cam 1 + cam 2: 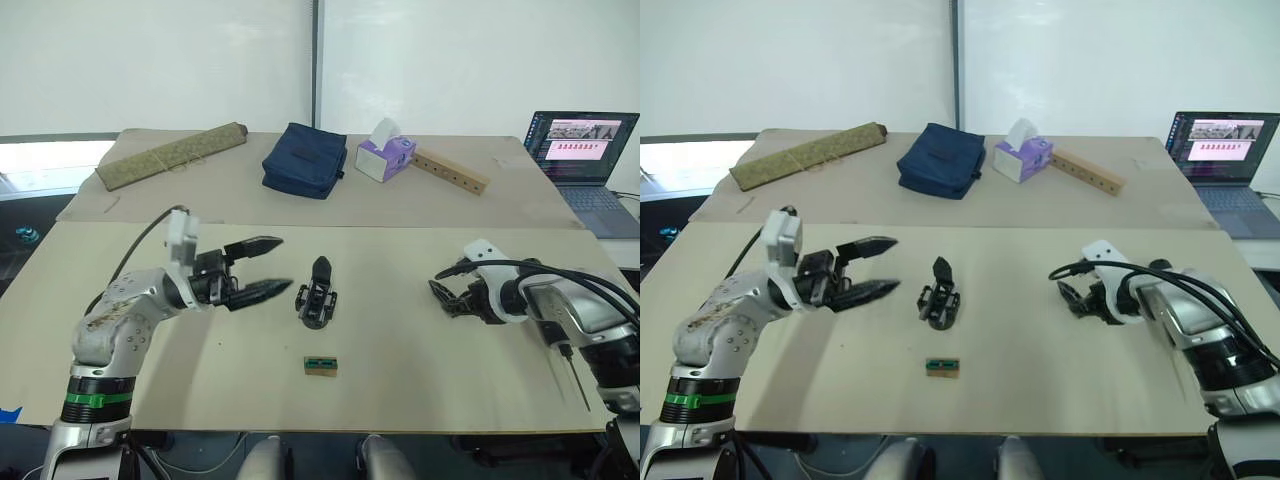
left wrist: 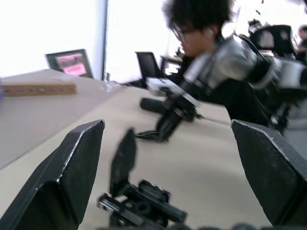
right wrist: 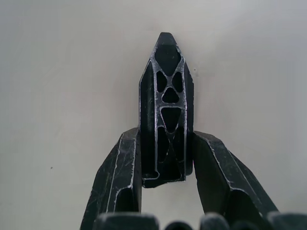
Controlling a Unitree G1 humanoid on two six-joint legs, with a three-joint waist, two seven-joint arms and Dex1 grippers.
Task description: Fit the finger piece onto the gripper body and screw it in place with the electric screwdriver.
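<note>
Tan table [image 1: 400,330], finger piece [image 3: 165,110] clamped between right gripper [image 3: 165,165] fingers

Matt black plastic finger piece [image 3: 165,115], smooth pale table [image 1: 420,350], navy cloth bag [image 1: 303,158], wooden bar [image 1: 450,171].

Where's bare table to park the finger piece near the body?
Free: between gripper body and right pincer, which holds the finger piece. Crowded: body's left, where the open left pincer hovers, and in front, by the green-and-tan block.
</note>
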